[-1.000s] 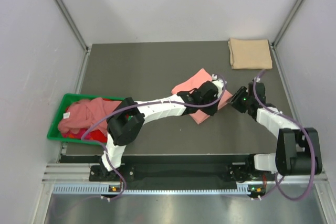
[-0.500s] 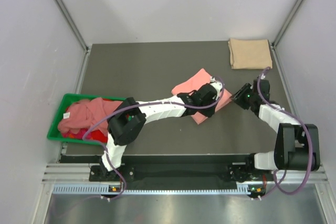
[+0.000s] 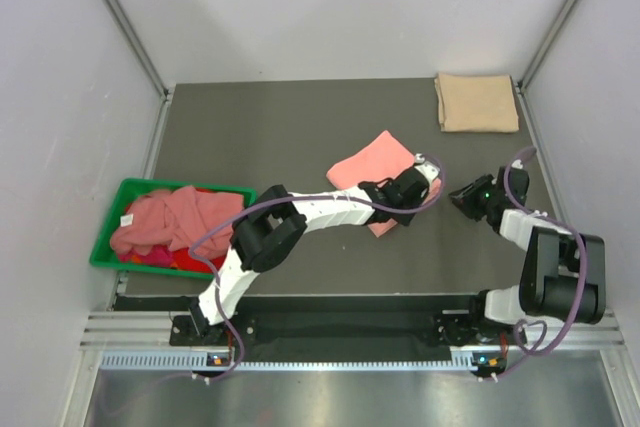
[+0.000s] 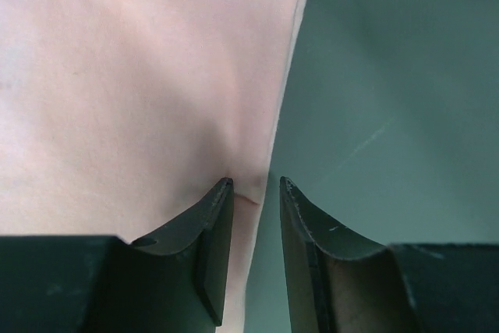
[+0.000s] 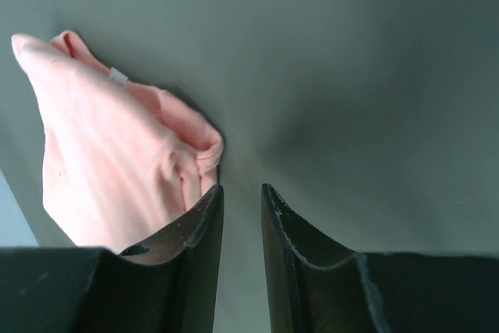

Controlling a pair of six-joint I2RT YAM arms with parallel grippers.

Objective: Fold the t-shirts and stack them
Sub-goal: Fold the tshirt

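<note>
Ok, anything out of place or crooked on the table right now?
Only the folded salmon-pink cloth t-shirt: it lies at an angle mid-table, its right corner bunched, unlike the squared tan-beige folded t-shirt at the far right. The left pincer straddles its edge.

Salmon-pink t-shirt (image 3: 372,162); tan-beige t-shirt (image 3: 476,102); green bin (image 3: 130,193); dark grey table (image 3: 270,127).
</note>
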